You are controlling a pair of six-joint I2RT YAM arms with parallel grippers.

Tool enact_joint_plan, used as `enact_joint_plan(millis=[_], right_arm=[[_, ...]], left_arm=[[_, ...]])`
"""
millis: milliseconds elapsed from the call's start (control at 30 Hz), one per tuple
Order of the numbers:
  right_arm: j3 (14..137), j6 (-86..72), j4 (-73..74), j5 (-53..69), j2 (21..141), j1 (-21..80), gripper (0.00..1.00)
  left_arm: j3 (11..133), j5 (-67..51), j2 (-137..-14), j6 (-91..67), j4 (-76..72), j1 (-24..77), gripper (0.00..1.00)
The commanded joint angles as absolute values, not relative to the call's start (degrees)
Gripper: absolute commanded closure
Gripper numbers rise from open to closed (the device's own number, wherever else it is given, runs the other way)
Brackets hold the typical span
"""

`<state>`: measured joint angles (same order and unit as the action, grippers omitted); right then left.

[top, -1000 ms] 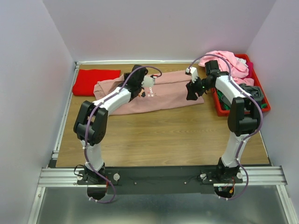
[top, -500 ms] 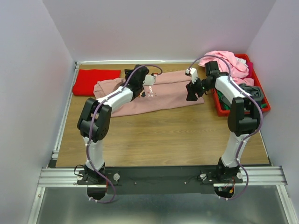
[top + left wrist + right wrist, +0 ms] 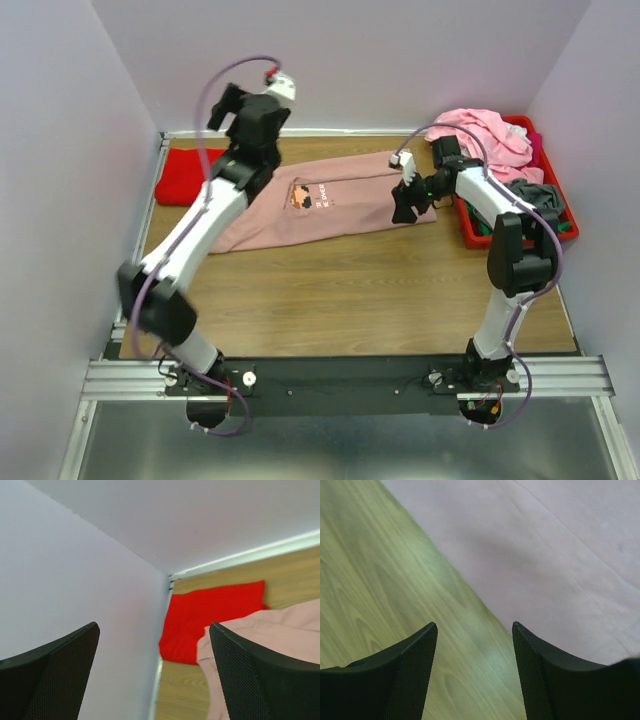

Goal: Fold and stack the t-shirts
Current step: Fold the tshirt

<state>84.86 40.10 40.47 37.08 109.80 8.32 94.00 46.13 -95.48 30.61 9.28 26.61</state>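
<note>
I'm hanging L fingers [image 3: 55, 675] wide open, hovering R fingers [image 3: 415, 665] parted by half-folded dusty-pink fabric t-shirt [image 3: 350, 205], both empty; bright red t-shirt [image 3: 185, 180] looks done; more waiting in red plastic bin [image 3: 527, 125].

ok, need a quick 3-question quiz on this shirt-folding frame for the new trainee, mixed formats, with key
1. Short answer: which edge of the pink shirt do the right fingers hang over?
2. Pick one: the red shirt lies A) on top of the pink shirt, B) at the far left corner of the table, C) between the right fingers.
3. True or false: the left fingers stand open with nothing between them.

Key:
1. Its right edge.
2. B.
3. True.
</note>
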Motion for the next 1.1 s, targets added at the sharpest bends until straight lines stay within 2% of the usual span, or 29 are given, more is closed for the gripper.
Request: enact_joint_plan(millis=[0,133,200,333,467,533,567,867,1067], right_arm=[[85.9,39.4,41.7,41.8,107.5,13.3,0.32],[93.3,31.0,41.8,47.9,111.1,17.8,0.36],[95.0,27.3,41.7,49.5,113.3,19.4,0.38],[107.0,15.5,41.3,49.2,120.7,23.9,0.41],[115.1,2.8,36.7,48.2,128.3,27.1,0.44],[118.5,-1.9,34.2,46.8,131.2,27.8,0.53],[120.4,-4.3,33.9,45.5,134.4,28.1,0.54],[135.2,-8.2,32.3,35.7,146.7,32.4,0.62],[139.9,-10.2,29.7,34.5,152.3,33.4,0.62]], left_arm=[[83.4,31.6,-78.5,6.3,22.0,25.2,0.02],[64.3,19.8,-60.3,0.8,18.2,24.6,0.02],[60.1,17.8,-55.4,0.2,17.1,24.6,0.02],[49.5,17.7,-42.9,0.4,11.4,24.6,0.02],[45.4,20.1,-36.5,2.0,9.2,24.5,0.02],[43.9,21.4,-34.2,2.5,8.5,24.5,0.02],[41.9,22.1,-31.8,2.5,7.4,24.6,0.02],[33.3,23.8,-18.6,2.0,1.2,24.6,0.02],[32.3,22.4,-17.7,2.6,0.3,24.5,0.02]])
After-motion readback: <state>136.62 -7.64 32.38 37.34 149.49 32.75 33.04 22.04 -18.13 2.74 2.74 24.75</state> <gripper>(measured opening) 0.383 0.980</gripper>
